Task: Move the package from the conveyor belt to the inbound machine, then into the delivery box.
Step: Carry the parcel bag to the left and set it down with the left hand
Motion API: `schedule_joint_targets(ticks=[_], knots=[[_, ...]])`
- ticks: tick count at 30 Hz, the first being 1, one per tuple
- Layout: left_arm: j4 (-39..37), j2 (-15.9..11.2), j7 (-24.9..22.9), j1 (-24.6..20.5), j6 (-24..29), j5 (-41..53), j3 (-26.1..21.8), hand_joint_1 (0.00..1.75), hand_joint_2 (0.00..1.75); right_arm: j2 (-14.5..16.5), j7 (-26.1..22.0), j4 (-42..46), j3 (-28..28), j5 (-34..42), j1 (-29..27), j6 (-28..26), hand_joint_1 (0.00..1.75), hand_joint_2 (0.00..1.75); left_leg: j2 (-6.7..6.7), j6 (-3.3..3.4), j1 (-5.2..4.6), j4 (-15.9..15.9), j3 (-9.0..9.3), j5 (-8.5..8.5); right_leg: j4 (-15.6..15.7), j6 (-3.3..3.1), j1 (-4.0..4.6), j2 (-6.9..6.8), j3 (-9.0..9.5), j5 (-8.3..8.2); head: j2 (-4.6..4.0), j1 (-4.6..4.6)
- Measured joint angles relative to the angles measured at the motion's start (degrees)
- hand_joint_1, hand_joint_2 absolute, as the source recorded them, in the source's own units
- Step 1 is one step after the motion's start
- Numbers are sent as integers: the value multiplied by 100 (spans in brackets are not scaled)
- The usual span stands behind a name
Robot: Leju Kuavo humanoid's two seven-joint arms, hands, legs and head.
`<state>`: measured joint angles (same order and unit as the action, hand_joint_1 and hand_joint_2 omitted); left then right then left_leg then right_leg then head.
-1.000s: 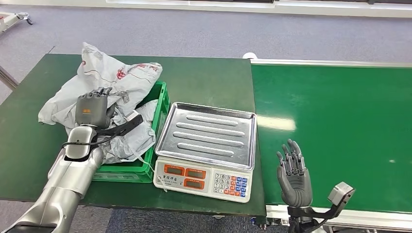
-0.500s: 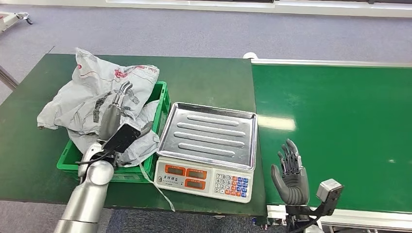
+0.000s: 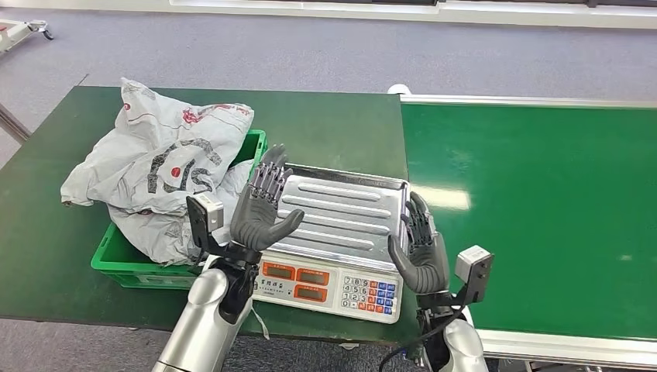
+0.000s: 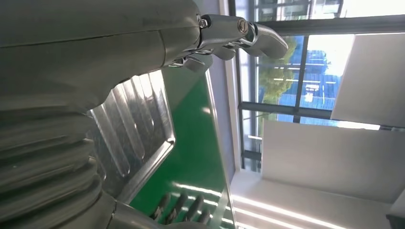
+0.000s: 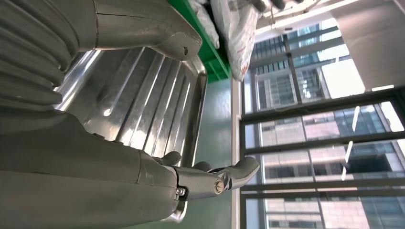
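Observation:
A crumpled grey package (image 3: 166,167) with red and black print lies on top of the green delivery box (image 3: 132,267) at the left of the table, and its edge (image 5: 234,33) shows in the right wrist view. The scale with a steel tray (image 3: 337,213) stands in the middle, its tray bare. My left hand (image 3: 259,205) is raised over the tray's left edge, fingers spread, holding nothing. Raised at the tray's right front corner, my right hand (image 3: 418,248) is open with its palm toward the left hand. The tray's ribs (image 4: 143,124) also appear in the left wrist view.
The green conveyor belt (image 3: 542,209) runs along the right, with nothing on it. The scale's display and keypad (image 3: 325,287) face the front edge. Bare green table (image 3: 333,128) lies behind the scale. Grey floor is beyond.
My left hand has let go of the package, left the box and swung right to the tray's left edge. My right hand moved left from the belt's front edge to the tray's right corner.

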<state>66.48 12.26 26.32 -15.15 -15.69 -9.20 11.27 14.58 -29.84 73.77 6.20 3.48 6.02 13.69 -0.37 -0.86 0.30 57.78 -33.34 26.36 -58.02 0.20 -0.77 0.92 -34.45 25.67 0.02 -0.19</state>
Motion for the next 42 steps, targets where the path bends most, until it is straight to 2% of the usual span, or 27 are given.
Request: schedule_joint_targets(ticks=[4, 13, 19, 28, 42], knots=[[-395, 140, 74, -25, 255, 35, 58, 0, 175, 31, 47, -385, 229, 136, 225, -137, 0, 175, -1, 0, 0, 0, -2, 1, 0, 0, 0, 0, -1, 1, 0, 0], [-970, 197, 65, -34, 238, 102, 73, 0, 175, 40, 57, -694, 490, 50, 363, -555, 0, 175, -2, 1, 0, 0, -6, 2, 0, 1, -2, -1, -6, 2, 0, 0], [-1059, 200, 54, -34, 351, 275, 74, 0, 175, 40, 70, -690, 542, -44, 362, -688, 0, 175, -1, 1, 0, 0, -6, 2, 0, 1, -2, -1, -6, 1, 0, 0], [-1076, 200, -3, -28, 200, 201, 75, 0, 175, 39, 85, -580, 626, -50, 307, -716, 0, 175, -2, 1, 0, 0, -6, 2, 0, 1, -2, -1, -6, 1, 0, 0], [-962, 230, -77, -18, 461, 538, 91, 0, 175, 36, 176, -269, 633, -160, 183, -909, 0, 175, -1, 1, 0, 0, -6, 2, 0, 1, -2, -1, -7, 1, 0, 1]])
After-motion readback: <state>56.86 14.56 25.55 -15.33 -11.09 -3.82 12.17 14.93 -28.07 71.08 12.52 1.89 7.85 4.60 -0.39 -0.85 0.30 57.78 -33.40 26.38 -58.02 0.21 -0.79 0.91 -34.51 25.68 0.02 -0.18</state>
